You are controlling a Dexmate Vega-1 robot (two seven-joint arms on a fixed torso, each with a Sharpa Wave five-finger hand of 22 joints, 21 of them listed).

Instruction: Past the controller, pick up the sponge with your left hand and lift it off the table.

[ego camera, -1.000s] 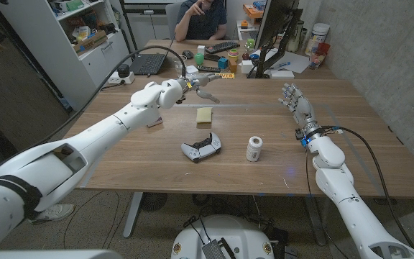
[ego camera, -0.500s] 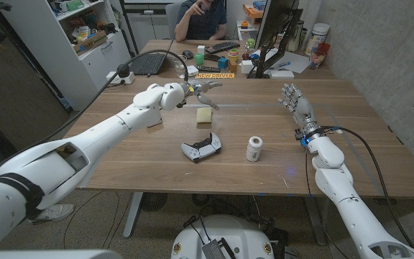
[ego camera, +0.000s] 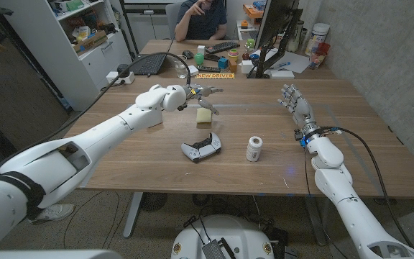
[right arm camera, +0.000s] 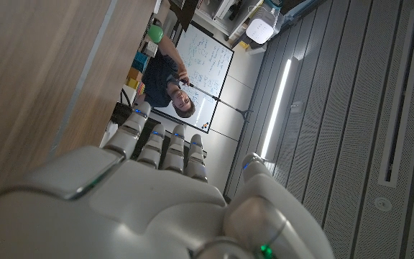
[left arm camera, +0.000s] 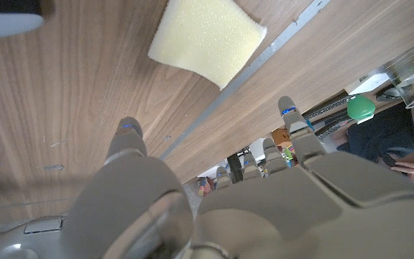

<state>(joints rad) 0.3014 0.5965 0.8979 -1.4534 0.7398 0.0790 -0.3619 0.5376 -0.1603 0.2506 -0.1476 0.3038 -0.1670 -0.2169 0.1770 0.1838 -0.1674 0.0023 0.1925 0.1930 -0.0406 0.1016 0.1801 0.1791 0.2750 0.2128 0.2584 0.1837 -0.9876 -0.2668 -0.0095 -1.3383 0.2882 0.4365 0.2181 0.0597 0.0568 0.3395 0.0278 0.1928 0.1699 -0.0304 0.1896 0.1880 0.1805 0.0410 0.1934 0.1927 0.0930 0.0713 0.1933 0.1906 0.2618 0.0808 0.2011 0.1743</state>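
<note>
A pale yellow sponge (ego camera: 204, 117) lies on the wooden table, just beyond the white and black controller (ego camera: 200, 149). My left hand (ego camera: 204, 96) hovers over the sponge's far edge with its fingers spread, and it holds nothing. In the left wrist view the sponge (left arm camera: 207, 39) sits ahead of the left hand (left arm camera: 214, 194), between the thumb and the other fingertips (left arm camera: 290, 117) and apart from them. At the table's right side my right hand (ego camera: 295, 103) stands upright with its fingers apart and empty; the right wrist view shows its palm side.
A small white bottle (ego camera: 254, 148) stands to the right of the controller. At the table's far end are a laptop (ego camera: 149, 63), a keyboard (ego camera: 223, 47), a monitor (ego camera: 275, 29) and small items, with a person (ego camera: 201, 18) seated behind them.
My left hand has come nearer and lower, from beyond the sponge to just over its far edge. The sponge, controller and right hand have not moved.
</note>
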